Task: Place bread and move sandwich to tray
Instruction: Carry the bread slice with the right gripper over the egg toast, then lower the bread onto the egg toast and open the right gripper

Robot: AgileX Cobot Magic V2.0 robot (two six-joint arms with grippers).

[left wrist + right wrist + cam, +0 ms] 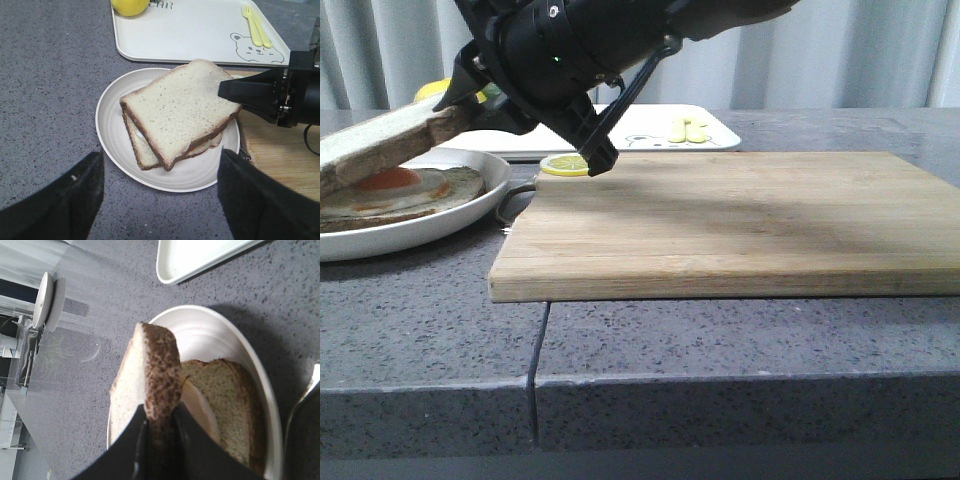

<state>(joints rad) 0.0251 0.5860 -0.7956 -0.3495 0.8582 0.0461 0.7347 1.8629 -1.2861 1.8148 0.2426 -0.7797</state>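
We see the wooden cutting board (740, 225) lying bare at the middle of the grey stone counter (430, 330), its left edge just beside the round white dish (112, 107). Behind the dish lies the tray (195, 35), most of its white surface free, with a yellow fork (256, 26) near its bear drawing (254, 47) and a lemon (130, 5) at its far left corner. A lemon slice (565, 165) lies near the board's far left corner.

The right gripper (159, 440) has its jaws clamped on the crust edge of the bread (180, 107), holding the slice tilted over the dish, just above the sandwich (395, 195). The sandwich rests on the dish, its orange yolk showing under the raised slice.

The left gripper (157, 195) hangs above the near rim of the dish with its jaws wide apart, holding and touching nothing.

On the tray's far edge we can read only the letters "CAR".
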